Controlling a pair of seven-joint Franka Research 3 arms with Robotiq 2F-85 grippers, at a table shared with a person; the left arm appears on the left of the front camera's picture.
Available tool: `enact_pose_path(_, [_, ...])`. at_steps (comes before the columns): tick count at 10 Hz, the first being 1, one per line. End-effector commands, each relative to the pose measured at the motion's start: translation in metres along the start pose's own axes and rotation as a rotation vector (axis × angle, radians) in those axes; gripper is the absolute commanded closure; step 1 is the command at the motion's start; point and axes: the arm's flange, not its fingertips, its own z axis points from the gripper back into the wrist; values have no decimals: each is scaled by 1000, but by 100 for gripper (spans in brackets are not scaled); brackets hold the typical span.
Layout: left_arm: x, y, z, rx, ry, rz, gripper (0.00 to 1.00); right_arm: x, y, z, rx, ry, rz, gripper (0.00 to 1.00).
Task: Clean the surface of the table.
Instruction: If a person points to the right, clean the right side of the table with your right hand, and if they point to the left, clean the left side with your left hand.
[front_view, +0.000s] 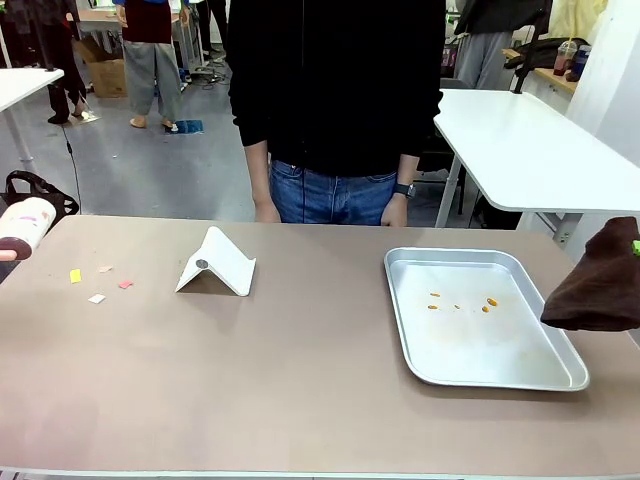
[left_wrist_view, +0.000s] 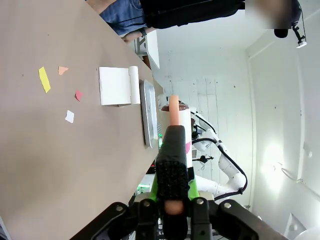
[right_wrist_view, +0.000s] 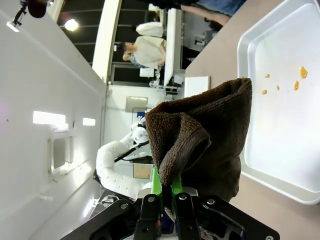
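Near strip of the wide matte taupe counter with pale edge (front_view: 300, 400) bare, long axis left to right across the front view, so plenty of open run for sweeping along it. Left end effector (left_wrist_view: 172, 192) clamped tight on the salmon handle of a white lint roller with dark brown-red end, hanging at the counter's left end. Right end effector (right_wrist_view: 167, 192) pinched shut on a dark brown terry cloth (front_view: 598, 282), at the right end, just beside the right rim of the silver rectangular metal tray (front_view: 480, 350); cloth touching the surface or clear of it: cannot tell. Key relation: small paper scraps, yellow, pink, red and white (front_view: 75, 275), lying loose on the left part, just inboard of the roller toward the middle, so left arm clearly nearer; judged a short stroke along the long axis. White folded card stand (front_view: 222, 265) a bit farther in, left of centre, near the scraps; worth stopping short of it. Orange crumbs (front_view: 435, 295) inside the tray, not on the counter, well apart from the scraps. Middle between stand and tray open. Far edge: person in black top and jeans (front_view: 335, 100) standing against it, hands down at the sides.
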Motion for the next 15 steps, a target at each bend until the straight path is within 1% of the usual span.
enact_pose_path(1, [-2,-3,1,-4,7,-12,97,-1,7,0,0,0,-6,94])
enact_pose_path(14, [-2,-3,1,-4,7,-12,97,-1,7,0,0,0,-6,94])
enact_pose_path(15, [-2,-3,1,-4,7,-12,97,0,0,0,0,0,0,92])
